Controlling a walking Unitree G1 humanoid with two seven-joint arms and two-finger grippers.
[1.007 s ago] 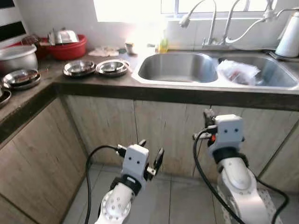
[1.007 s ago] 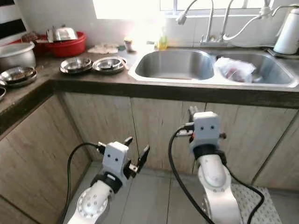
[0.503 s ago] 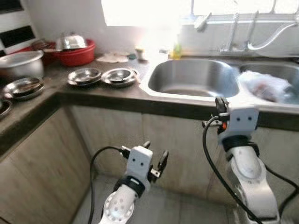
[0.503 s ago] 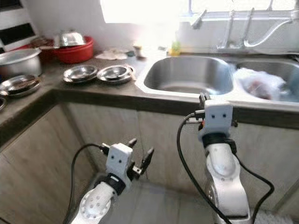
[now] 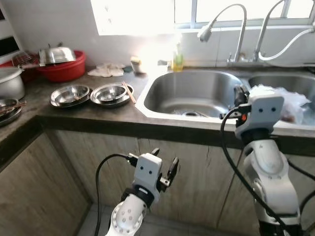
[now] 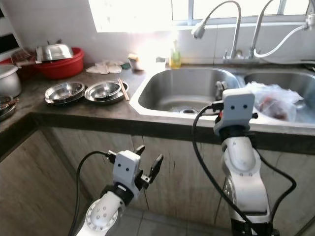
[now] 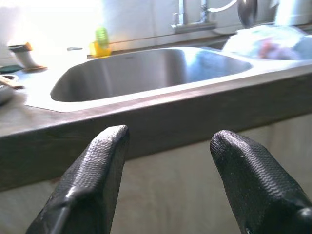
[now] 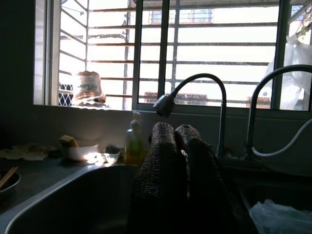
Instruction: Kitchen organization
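- Now, from our head views, we stand at a dark counter [image 5: 98,114] with a double sink [image 5: 192,96]. Two steel bowls [image 5: 91,94] sit side by side on the counter, with chopsticks [image 5: 128,92] resting on one. A plastic bag [image 6: 273,101] lies in the far basin. We think these wait to be tidied.
- Our left tool [image 5: 163,167] hangs low by the cupboard doors, spread apart and holding nothing.
- Our right tool [image 6: 220,91] is lifted to the sink edge, maybe to reach inside.
- From our left wrist, both fingers [image 7: 92,180] stand wide apart, with the sink's front edge past them.
- From our right wrist, the fingers [image 8: 161,180] press together with nothing between, pointing at the tap [image 8: 195,92] and soap bottle [image 8: 132,144].
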